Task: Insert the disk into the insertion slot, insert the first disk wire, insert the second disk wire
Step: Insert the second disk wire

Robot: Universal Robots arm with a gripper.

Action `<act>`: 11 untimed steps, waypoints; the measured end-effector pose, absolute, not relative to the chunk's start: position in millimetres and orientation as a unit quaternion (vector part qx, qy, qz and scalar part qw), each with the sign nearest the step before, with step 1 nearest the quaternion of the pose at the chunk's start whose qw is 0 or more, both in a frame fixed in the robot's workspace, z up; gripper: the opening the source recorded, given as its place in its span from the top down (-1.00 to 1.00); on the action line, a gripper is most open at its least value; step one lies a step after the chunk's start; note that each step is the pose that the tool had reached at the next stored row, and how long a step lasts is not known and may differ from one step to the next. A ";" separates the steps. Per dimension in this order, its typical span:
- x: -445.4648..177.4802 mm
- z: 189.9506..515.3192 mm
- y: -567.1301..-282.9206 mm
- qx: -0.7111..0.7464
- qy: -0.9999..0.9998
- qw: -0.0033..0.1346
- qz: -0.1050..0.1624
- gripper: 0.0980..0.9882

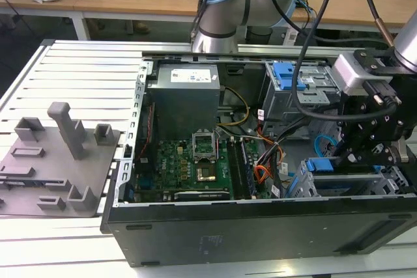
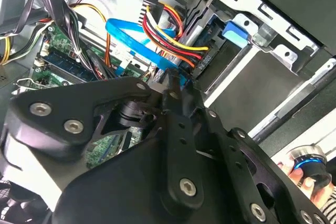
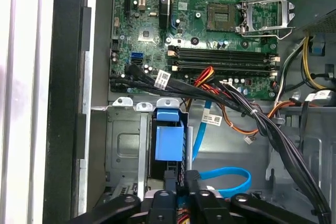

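The blue-framed disk (image 3: pixel 169 142) sits seated inside the grey metal insertion slot (image 3: pixel 123 145)

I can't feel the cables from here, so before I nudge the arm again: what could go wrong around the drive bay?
The claw sits right at the blue cable's plug by the drive cage; a skewed push might bend the connector. The red, yellow and black wire bundle crosses close to the claw and could snag. The black cable bundle runs beside the bay and might be dragged along.
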State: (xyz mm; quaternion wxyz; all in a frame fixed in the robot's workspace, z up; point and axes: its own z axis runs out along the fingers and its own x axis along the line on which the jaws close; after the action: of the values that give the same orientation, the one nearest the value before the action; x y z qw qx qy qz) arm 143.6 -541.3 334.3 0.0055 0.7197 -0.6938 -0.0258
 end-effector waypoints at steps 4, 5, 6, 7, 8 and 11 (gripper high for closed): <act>143.5 339.2 -541.5 0.720 -0.694 0.005 -0.026 0.70; 143.5 344.1 -541.5 0.720 -0.694 0.005 -0.026 0.70; 143.5 348.1 -541.5 0.720 -0.694 0.005 -0.026 0.70; 143.5 350.7 -541.5 0.720 -0.694 0.005 -0.027 0.70; 143.5 354.1 -541.5 0.720 -0.694 0.004 -0.027 0.70; 143.5 363.3 -541.3 0.720 -0.694 0.004 -0.027 0.73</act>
State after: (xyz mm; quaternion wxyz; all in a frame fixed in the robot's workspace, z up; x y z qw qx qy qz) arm 143.5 -541.3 363.3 0.0042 0.7197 -0.6938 -0.0270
